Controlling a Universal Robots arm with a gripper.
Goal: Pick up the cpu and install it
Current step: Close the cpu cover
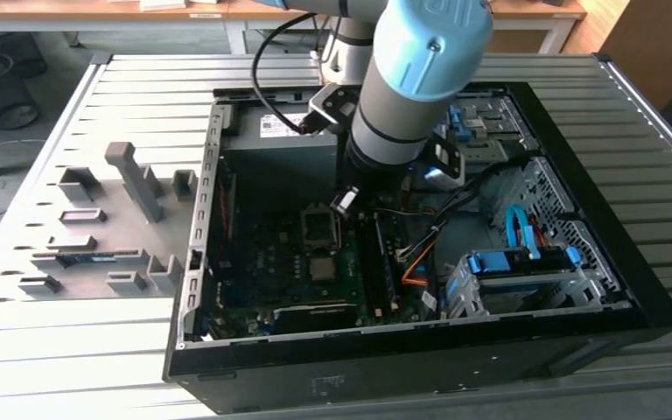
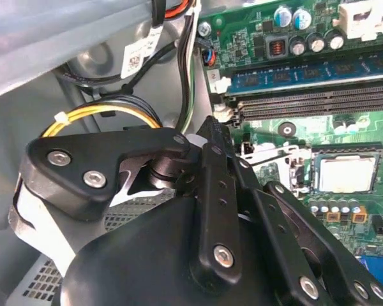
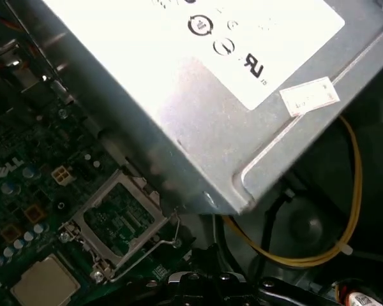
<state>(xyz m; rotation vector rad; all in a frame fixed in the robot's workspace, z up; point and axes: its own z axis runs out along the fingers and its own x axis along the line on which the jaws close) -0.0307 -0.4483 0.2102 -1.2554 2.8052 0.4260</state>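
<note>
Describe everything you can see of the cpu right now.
The cpu is a small flat square chip with a pale silver-grey metal top that looks smooth and matte. It lies level, face up, inside a dark square surround on the green motherboard, next to the metal frame, which is open and not over the chip. Small round capacitors stand near its edges. Nothing rests on it. The gripper hangs apart from it, not touching.
</note>
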